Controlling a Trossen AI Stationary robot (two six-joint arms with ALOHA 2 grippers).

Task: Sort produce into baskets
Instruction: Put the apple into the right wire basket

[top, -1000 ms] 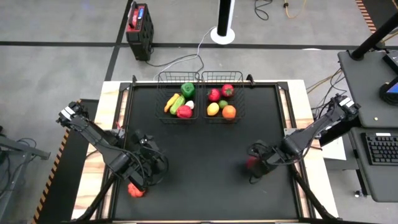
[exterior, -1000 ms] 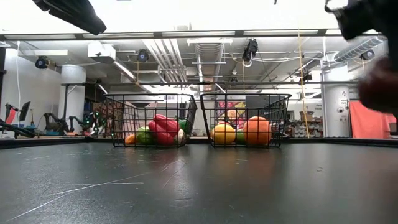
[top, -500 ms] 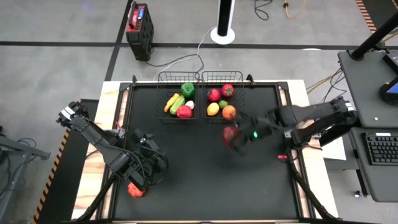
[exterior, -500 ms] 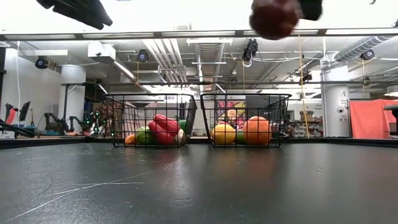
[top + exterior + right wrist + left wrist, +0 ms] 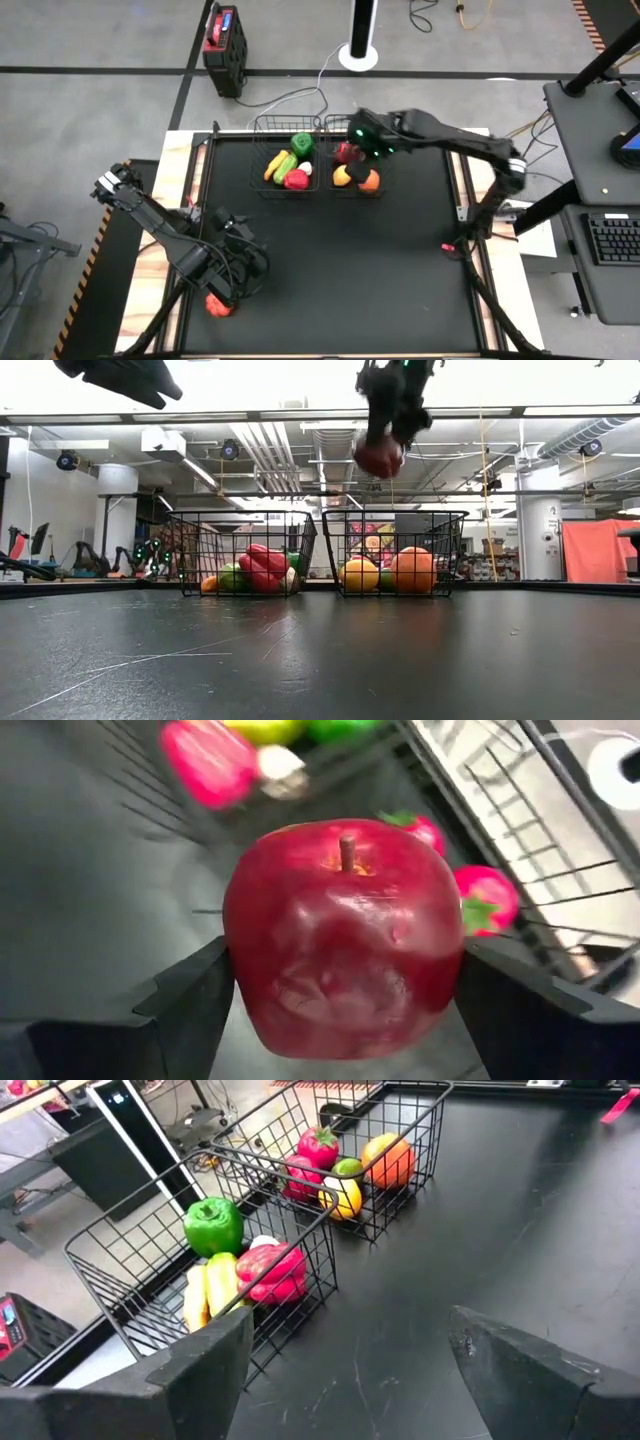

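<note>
Red apple (image 5: 340, 940) sits clamped in the right pincer (image 5: 352, 150), probably over the right basket (image 5: 390, 128) (fruit side); lower it before releasing. Left pincer (image 5: 345, 1370) waits, spread and empty.

2 baskets (image 5: 287, 125) side by side, table (image 5: 330, 270) rear edge.

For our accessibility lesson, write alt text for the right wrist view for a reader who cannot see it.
A dark red apple with its stem up fills the view, clamped in the right gripper. Beyond it, blurred, are black wire baskets holding red, green and pale produce.
</note>
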